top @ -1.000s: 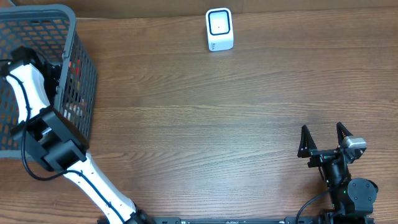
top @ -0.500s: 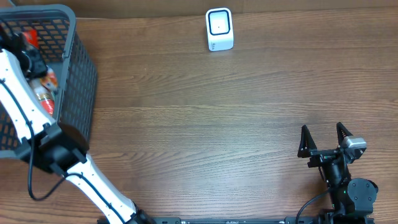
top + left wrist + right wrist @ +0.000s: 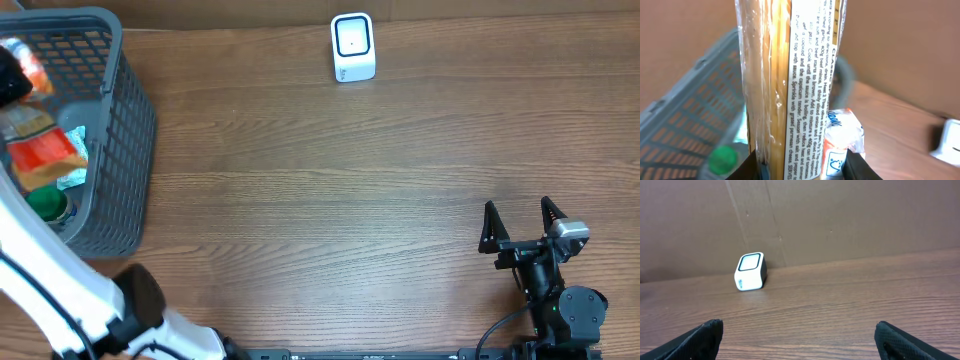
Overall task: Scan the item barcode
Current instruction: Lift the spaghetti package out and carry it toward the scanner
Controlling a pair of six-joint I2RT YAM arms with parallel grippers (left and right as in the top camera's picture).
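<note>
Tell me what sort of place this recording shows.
Probably a mock shop checkout: a wooden table with a grey shopping basket of groceries, a white barcode scanner and a spaghetti packet.

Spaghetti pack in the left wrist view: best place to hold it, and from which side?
Near the middle, across the narrow width, as the left gripper has it now. The spaghetti pack is long and slim, so a middle grip leaves the white printed strip uncovered. Put the fingers on the clear-film sides, not on that strip. No barcode shows here.

Overhead, right wrist: shared scanner [image 3: 353,47]
</note>
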